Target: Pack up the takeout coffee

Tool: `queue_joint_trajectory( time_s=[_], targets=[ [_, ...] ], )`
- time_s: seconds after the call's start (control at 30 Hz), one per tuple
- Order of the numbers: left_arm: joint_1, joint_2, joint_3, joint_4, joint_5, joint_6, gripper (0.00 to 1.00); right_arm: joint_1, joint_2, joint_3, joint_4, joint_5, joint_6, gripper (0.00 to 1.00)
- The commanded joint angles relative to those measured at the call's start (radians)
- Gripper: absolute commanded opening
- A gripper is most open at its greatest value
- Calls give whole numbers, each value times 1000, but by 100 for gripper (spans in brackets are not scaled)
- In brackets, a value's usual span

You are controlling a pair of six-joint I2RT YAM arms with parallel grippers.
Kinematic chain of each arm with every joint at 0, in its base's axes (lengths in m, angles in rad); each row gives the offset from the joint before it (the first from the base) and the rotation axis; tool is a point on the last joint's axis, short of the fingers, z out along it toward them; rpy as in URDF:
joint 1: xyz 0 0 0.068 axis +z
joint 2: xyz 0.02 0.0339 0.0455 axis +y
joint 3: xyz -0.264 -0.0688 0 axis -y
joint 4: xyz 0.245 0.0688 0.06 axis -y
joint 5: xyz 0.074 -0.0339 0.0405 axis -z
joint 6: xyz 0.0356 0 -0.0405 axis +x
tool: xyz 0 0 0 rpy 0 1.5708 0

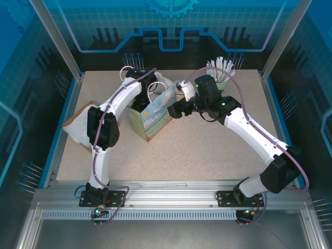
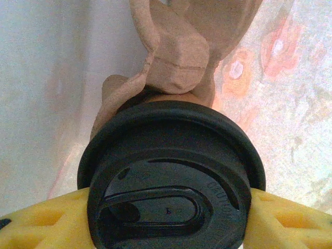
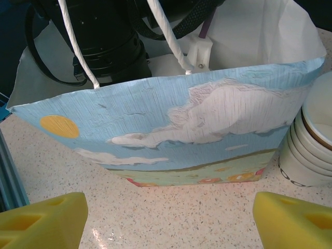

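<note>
Takeout coffee [image 2: 171,155] clasped by left gripper [image 2: 166,223], embossed lid lettering [image 2: 224,196] illegible

Speckled beige tabletop [image 1: 207,150] — blue printed walls [image 1: 104,21], alu frame [image 1: 171,197] at near edge.

We see our left arm [image 1: 116,101] bent forward, the left gripper [image 2: 166,212] clamping the takeout coffee [image 2: 171,155]; our right arm [image 1: 254,132] reaches left, the right gripper [image 3: 168,220] wide open.
</note>
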Motion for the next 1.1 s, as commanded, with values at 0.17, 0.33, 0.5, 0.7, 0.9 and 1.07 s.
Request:
queue_joint_trajectory(
  time_s=[0.17,0.33,0.5,0.7,0.9,1.07],
  targets=[
    [-11,35,-50,97,-69,-12,49,14,-5,23,-32,20,-17,85],
    [-10,12,-34,77,-75,-11,53,13,-5,23,-33,21,-20,85],
    [-10,-12,-27,66,-75,-9,59,14,-2,29,-36,20,-21,85],
    [-11,-36,-27,56,-73,-8,65,13,-1,29,-38,20,-24,85],
    [-10,-45,-27,48,-84,-8,67,14,1,26,-33,17,-20,85],
    [-11,-63,-28,43,-92,-7,71,15,4,26,-32,16,-19,85]
  ],
)
